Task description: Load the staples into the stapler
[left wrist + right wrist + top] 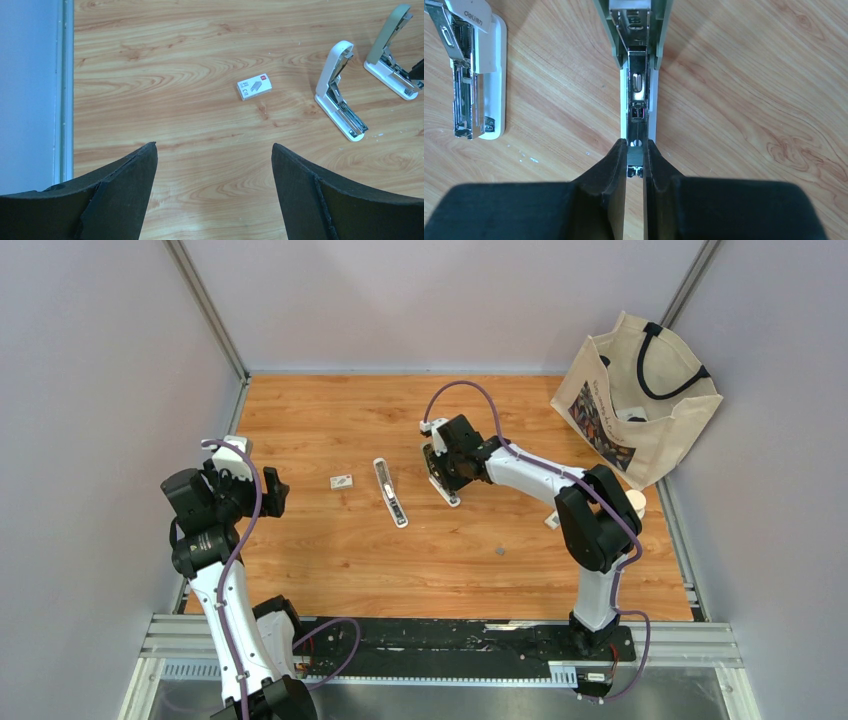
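Observation:
A sage-green stapler (636,30) lies hinged open on the wooden table, its metal magazine channel (638,90) bare. My right gripper (635,150) is shut on the staples (635,157), a short dark-grey ridged strip held right over the front end of that channel. In the top view this gripper (440,475) hangs over the green stapler (447,490). A white stapler (390,493), also open, lies just to its left. My left gripper (214,150) hovers open above bare wood at the table's left side, holding nothing, with both staplers far off to its right.
A small white staple box (342,480) lies left of the white stapler (340,95). A cream tote bag (640,400) stands at the back right corner, with a white cup (636,503) beside the right arm. Grey walls close in the table on three sides.

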Controlling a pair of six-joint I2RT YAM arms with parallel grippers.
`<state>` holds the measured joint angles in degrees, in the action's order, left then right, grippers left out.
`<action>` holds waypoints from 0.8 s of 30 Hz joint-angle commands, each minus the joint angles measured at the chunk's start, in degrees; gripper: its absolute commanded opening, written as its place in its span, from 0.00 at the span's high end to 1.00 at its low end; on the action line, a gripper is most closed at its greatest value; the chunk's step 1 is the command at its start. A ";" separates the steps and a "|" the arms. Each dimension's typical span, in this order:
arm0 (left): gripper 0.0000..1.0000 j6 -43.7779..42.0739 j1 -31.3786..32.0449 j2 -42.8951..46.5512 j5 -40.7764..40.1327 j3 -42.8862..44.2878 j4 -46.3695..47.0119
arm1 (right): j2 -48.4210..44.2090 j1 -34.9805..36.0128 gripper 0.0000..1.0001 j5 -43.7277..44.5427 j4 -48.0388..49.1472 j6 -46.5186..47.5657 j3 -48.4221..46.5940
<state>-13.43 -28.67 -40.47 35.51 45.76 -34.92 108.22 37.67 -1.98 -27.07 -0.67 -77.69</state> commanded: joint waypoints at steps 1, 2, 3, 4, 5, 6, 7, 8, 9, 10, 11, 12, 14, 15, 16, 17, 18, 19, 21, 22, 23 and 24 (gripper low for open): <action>0.08 -1.07 -0.52 0.48 0.35 -0.14 1.17 | -2.67 -0.49 0.89 -0.31 2.29 -0.56 0.00; 0.08 -1.16 -0.60 0.48 0.44 -0.14 1.17 | -2.67 -0.49 0.89 -0.31 2.37 -0.48 0.08; 0.08 -1.16 -0.60 0.48 0.44 -0.14 1.08 | -2.67 -0.49 0.90 -0.31 2.29 -0.48 0.00; 0.08 -1.16 -0.52 0.48 0.35 -0.14 1.17 | -2.67 -0.49 0.90 -0.22 2.28 -0.39 -0.09; 0.08 -1.07 -0.60 0.48 0.44 -0.14 1.17 | -2.67 -0.58 0.89 -0.22 2.37 -0.39 -0.09; 0.08 -1.07 -0.52 0.48 0.35 -0.14 1.17 | -2.58 -0.49 0.90 -0.13 2.29 -0.21 -0.09; 0.08 -1.16 -0.51 0.48 0.44 -0.06 1.17 | -2.58 -0.49 0.90 -0.22 2.37 -0.21 -0.01; 0.08 -1.16 -0.60 0.48 0.44 -0.14 1.17 | -2.49 -0.58 0.90 -0.22 2.29 -0.21 0.08; 0.08 -1.16 -0.60 0.48 0.44 -0.14 1.17 | -2.41 -0.58 0.90 -0.22 2.28 -0.13 -0.09; 0.08 -1.16 -0.60 0.56 0.35 -0.14 1.08 | -2.32 -0.58 0.90 -0.31 2.37 -0.21 -0.09; 0.08 -1.16 -0.52 0.48 0.35 -0.14 1.17 | -2.23 -0.58 0.90 -0.39 2.29 -0.21 0.08; 0.08 -1.16 -0.60 0.48 0.44 -0.14 1.17 | -2.14 -0.58 0.90 -0.48 2.28 -0.13 0.00; 0.08 -1.16 -0.60 0.57 0.44 -0.14 1.17 | -2.05 -0.58 0.90 -0.57 2.20 -0.04 0.00; 0.08 -1.16 -0.60 0.48 0.35 -0.14 1.17 | -1.97 -0.58 0.90 -0.57 2.28 -0.04 0.08; 0.08 -1.25 -0.60 0.48 0.44 -0.06 1.08 | -1.96 -0.58 0.90 -0.57 2.28 0.14 0.08; 0.08 -1.25 -0.60 0.56 0.35 -0.14 1.17 | -1.88 -0.58 0.90 -0.57 2.20 0.14 0.00; 0.08 -1.25 -0.60 0.48 0.35 -0.14 1.17 | -1.79 -0.58 0.90 -0.57 2.28 0.23 0.08; 0.08 -1.25 -0.60 0.48 0.35 -0.06 1.25 | -1.70 -0.58 0.90 -0.57 2.28 0.14 -0.09; 0.08 -1.25 -0.60 0.48 0.35 -0.14 1.25 | -1.61 -0.58 0.90 -0.48 2.20 0.23 -0.09; 0.08 -1.25 -0.43 0.48 0.35 -0.14 1.25 | -1.53 -0.58 0.90 -0.48 2.28 0.31 -0.01; 0.08 -1.25 -0.51 0.48 0.44 -0.06 1.25 | -1.44 -0.58 0.90 -0.48 2.28 0.32 -0.09; 0.08 -1.25 -0.60 0.48 0.35 -0.14 1.34 | -1.44 -0.58 0.90 -0.48 2.20 0.40 -0.09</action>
<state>-13.43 -28.67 -40.45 35.48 45.76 -34.92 108.22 37.30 -2.04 -27.07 -0.62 -77.65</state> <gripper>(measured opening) 0.922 0.156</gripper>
